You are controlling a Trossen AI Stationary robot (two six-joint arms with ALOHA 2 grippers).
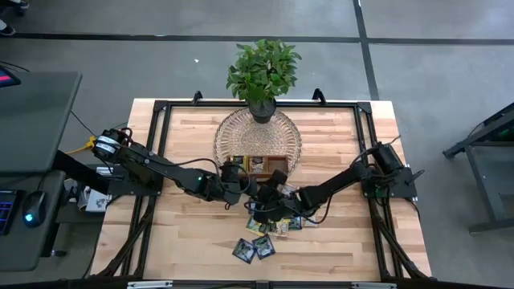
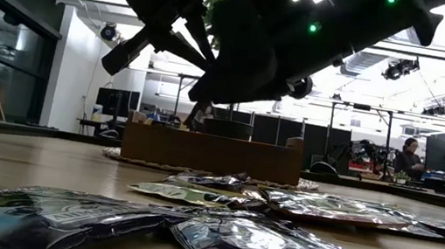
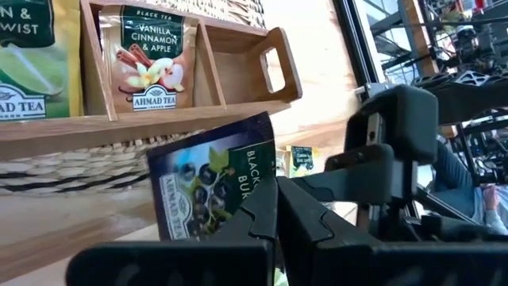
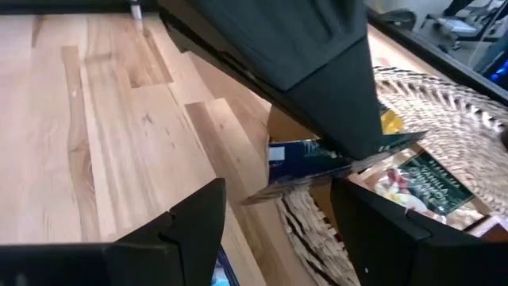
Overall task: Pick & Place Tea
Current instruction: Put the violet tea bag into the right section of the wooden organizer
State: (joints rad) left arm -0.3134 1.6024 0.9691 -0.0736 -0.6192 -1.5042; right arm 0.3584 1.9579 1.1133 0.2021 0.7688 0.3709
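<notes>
Here the left pincer (image 3: 274, 218) is closed on a dark blue square tea sachet (image 3: 210, 187), just beside the brown wooden tray (image 3: 238, 99) near the tabletop's middle; the right pincer (image 4: 278, 214) stands partly open, empty.

I see both arms (image 1: 241, 186) crowding the wooden tray (image 1: 255, 165) from the near side; loose sachets (image 1: 255, 247) litter the table front, while its side boards lie open

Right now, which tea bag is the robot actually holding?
The dark blue blackcurrant sachet, pinched in the left gripper near the wooden tray; the others lie loose or sit in the tray.
</notes>
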